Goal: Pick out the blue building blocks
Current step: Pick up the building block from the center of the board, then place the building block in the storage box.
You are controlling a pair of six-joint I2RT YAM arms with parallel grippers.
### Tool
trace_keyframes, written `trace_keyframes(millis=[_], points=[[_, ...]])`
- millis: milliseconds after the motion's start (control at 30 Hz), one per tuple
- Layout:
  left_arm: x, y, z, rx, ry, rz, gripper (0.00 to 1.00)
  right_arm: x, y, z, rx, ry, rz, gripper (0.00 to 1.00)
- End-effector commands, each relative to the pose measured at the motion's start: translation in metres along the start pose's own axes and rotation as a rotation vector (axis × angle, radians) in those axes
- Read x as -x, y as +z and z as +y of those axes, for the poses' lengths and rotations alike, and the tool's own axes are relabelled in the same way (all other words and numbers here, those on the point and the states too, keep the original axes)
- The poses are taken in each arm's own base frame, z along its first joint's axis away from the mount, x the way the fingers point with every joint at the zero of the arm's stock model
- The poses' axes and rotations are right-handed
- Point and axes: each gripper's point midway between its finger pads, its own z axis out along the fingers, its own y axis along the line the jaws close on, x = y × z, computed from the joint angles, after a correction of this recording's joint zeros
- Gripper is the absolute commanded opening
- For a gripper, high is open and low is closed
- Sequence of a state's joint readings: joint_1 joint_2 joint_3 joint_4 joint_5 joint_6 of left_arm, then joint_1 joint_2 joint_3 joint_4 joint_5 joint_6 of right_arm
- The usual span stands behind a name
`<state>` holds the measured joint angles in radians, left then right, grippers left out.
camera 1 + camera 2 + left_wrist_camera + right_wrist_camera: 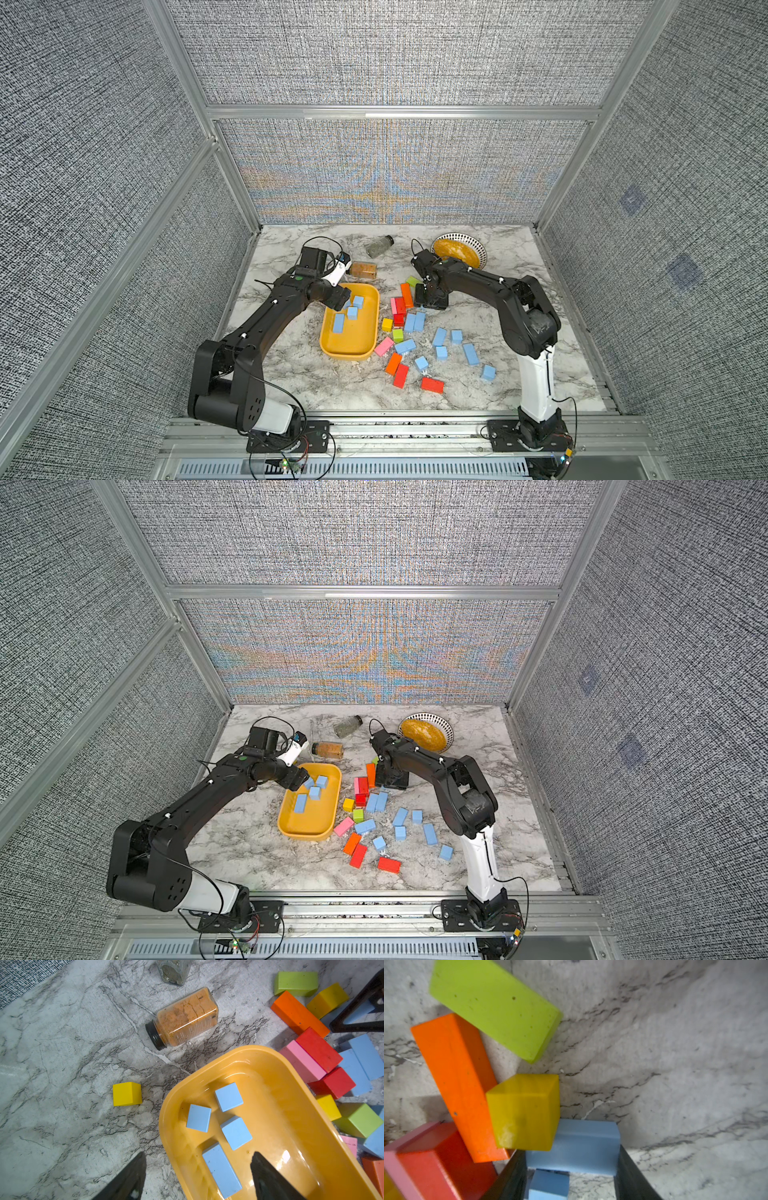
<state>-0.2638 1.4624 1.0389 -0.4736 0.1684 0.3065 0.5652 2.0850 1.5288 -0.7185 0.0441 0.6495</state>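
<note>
Blue building blocks (439, 336): judged light, rigid, smooth; best taken by flat sides.
Right gripper (572, 1159): clamped on blue brick (577, 1142), lower centre.
Left gripper (198, 1156): spread, empty.

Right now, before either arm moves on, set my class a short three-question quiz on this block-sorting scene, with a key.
1. How many blue blocks lie in the yellow tray?
2. True or false: the left gripper holds a block.
3. What colour is the block between the fingers of the right gripper? A green, B blue, C red.
Key: 1 four; 2 false; 3 B.
</note>
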Motion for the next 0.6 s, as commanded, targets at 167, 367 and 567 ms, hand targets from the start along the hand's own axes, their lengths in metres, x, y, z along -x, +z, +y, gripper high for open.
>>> trace_keyframes(millis=[167, 367, 567], points=[[0.019, -0.023, -0.028, -0.152, 0.046, -0.085, 0.8, 0.014, -0.055, 0.025, 0.14, -0.071, -0.109, 0.42], [0.039, -0.064, -0.071, -0.326, 0.272, -0.318, 0.78, 0.01, -0.132, 0.084, 0.532, -0.17, -0.22, 0.39], [0.053, -0.091, -0.112, -0.516, 0.437, -0.555, 0.76, -0.024, -0.199, 0.131, 0.898, -0.315, -0.25, 0.36]])
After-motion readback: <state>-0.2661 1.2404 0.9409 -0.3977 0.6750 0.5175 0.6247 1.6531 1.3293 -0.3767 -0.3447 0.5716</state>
